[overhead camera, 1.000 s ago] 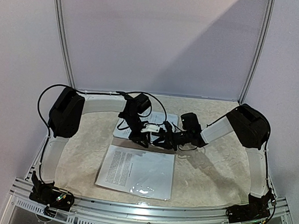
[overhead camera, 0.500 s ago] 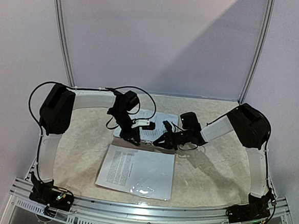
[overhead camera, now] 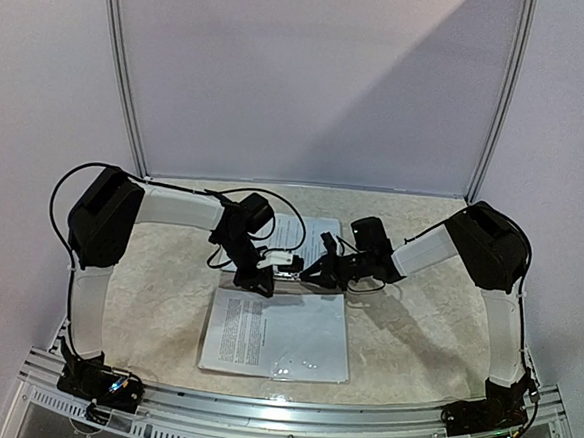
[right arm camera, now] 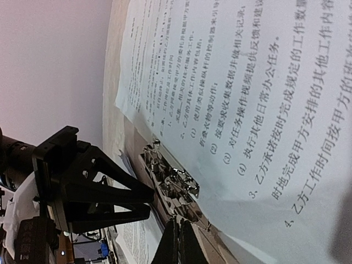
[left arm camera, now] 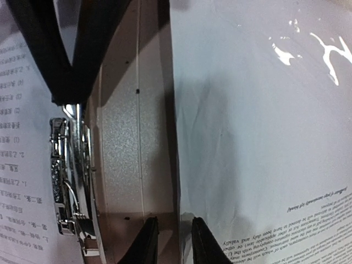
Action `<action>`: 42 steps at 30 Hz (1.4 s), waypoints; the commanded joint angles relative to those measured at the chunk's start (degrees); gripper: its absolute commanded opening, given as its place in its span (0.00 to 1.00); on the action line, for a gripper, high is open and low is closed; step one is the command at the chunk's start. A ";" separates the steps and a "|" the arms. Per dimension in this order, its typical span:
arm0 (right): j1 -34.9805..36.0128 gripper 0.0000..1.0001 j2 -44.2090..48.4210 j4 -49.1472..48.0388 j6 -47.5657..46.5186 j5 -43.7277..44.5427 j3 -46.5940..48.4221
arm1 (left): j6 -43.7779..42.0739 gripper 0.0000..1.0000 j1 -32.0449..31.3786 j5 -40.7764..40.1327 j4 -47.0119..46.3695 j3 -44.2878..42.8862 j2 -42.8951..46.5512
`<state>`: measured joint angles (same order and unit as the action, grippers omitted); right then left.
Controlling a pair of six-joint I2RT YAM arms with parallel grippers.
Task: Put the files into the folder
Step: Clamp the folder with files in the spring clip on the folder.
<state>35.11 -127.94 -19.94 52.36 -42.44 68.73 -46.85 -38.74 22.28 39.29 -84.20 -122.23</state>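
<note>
While our left gripper (left arm camera: 175, 246) holds its jaws a narrow gap apart, with the edge of one of the files (left arm camera: 258, 137) running into that gap, our right gripper (right arm camera: 177, 242) is pressed fully closed just beside the metal clip (right arm camera: 170, 181). We see the folder (left arm camera: 124, 137) as a clear plastic strip between two printed sheets and a glossy cover over the near one, lying flat on the table (overhead camera: 156, 300) between both arms.

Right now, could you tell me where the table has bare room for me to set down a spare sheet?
The table is bare left of the near sheet, up to the left arm, and right of it, up to the right arm. The middle is crowded: the left gripper and right gripper sit close together between that sheet and the far sheet.
</note>
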 commanded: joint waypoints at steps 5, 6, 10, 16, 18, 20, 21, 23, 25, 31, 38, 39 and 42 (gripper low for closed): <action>-2.43 0.00 -8.68 15.09 1.08 16.61 -2.51 | -1.82 0.24 -0.80 -4.94 1.40 3.10 -4.55; -2.42 0.00 -8.72 17.05 0.65 16.63 -1.84 | -1.84 0.24 -0.81 -4.75 1.61 2.97 -4.54; -2.29 0.00 -8.11 19.27 1.08 17.96 -3.22 | -2.16 0.24 -0.94 -4.52 2.81 2.11 -4.50; -1.12 0.00 -6.56 18.70 2.83 18.50 -4.66 | -5.05 0.29 -1.25 2.71 9.01 -3.93 -3.28; -0.92 0.00 -6.52 18.64 2.80 18.40 -4.33 | -4.94 0.34 -1.12 4.40 10.62 -8.65 -2.91; -0.87 0.00 -6.57 18.70 2.50 17.91 -3.69 | -4.36 0.35 -0.85 4.71 10.98 -14.03 -3.11; -0.84 0.00 -6.50 18.71 2.37 17.69 -3.47 | -3.70 0.35 -0.63 4.25 10.52 -16.58 -3.43; -0.84 0.00 -6.36 18.65 2.16 17.42 -3.24 | -2.19 0.36 -0.04 2.62 7.34 -19.40 -3.85; -0.92 0.00 -6.19 18.46 1.98 16.38 -2.96 | -1.29 0.36 0.26 0.55 4.75 -21.08 -4.97; -0.91 0.00 -5.64 19.16 1.29 16.09 -3.07 | -2.88 0.41 0.42 -1.52 7.45 -24.59 -11.82; -0.89 0.00 -5.86 18.94 0.73 15.81 -2.69 | -2.58 0.43 0.42 -2.52 4.89 -19.17 -12.24; -0.86 0.00 -5.86 18.90 0.76 15.80 -2.68 | -2.14 0.42 0.42 -3.38 3.81 -18.05 -12.06; -0.88 0.00 -5.96 19.54 0.44 15.72 -2.02 | -1.82 0.30 0.34 -3.88 3.21 -16.99 -12.47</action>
<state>35.35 -128.01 -18.41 54.35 -38.83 69.93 -49.39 -38.57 20.73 42.39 -103.83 -133.95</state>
